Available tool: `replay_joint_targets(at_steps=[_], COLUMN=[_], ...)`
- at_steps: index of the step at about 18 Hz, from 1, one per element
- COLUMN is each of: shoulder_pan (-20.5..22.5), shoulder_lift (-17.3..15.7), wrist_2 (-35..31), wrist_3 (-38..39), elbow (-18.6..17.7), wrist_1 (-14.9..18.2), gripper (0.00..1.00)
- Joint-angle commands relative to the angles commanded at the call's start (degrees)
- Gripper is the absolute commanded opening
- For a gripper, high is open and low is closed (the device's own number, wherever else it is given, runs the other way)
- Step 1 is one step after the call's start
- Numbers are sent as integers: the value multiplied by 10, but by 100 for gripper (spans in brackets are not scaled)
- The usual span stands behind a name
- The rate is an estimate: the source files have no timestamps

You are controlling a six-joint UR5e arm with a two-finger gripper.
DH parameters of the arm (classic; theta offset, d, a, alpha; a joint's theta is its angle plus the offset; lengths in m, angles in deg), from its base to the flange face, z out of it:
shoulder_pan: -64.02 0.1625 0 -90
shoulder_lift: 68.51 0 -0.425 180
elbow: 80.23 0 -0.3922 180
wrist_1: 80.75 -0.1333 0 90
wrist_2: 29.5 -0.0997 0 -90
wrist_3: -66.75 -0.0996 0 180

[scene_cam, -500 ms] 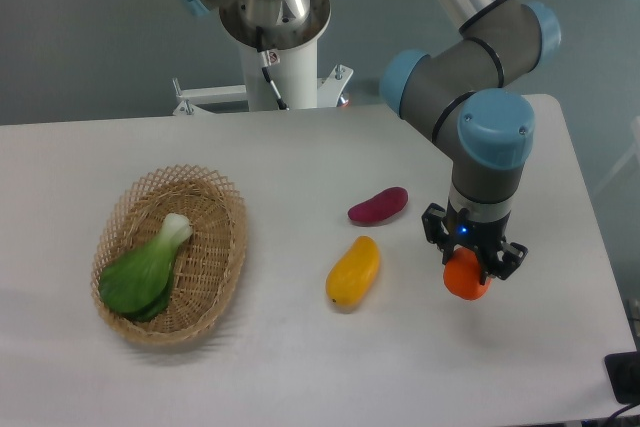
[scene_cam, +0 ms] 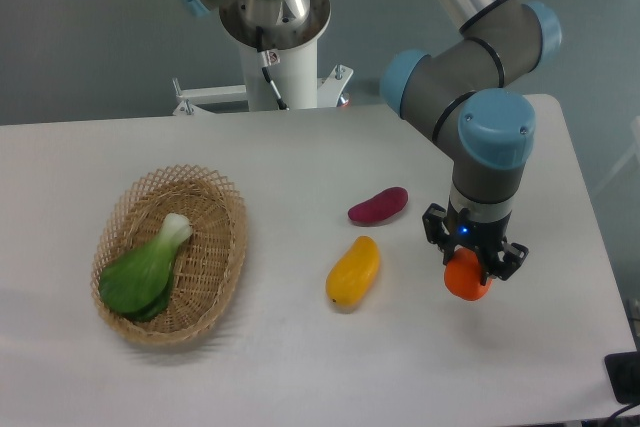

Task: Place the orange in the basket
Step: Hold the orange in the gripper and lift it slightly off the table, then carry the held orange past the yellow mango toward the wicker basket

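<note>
The orange (scene_cam: 465,278) is a small bright round fruit at the right of the table, and my gripper (scene_cam: 472,265) points straight down with its dark fingers shut on it from above. The fruit hangs well above the tabletop. The basket (scene_cam: 215,269), an oval tan wicker one, lies far to the left, well apart from the gripper. A green leafy vegetable (scene_cam: 145,267) lies inside it.
A yellow-orange elongated fruit (scene_cam: 353,271) lies left of the gripper, between it and the basket. A dark red elongated fruit (scene_cam: 378,205) sits a little behind that. The arm's white base column (scene_cam: 275,57) stands at the table's far edge.
</note>
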Motion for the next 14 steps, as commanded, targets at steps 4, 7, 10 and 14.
replay_joint_targets(at_steps=[4,7,10,14], shoulder_pan=[-2,-6,-18,-36], shoulder_lift=[-1,-3,-4,-9], wrist_2=[1,3,1,5], wrist_3=[6,13,28,38], elbow=[-3,-9,-11,-19], wrist_1=[0,0,0,-1], gripper=[56,56,56,56])
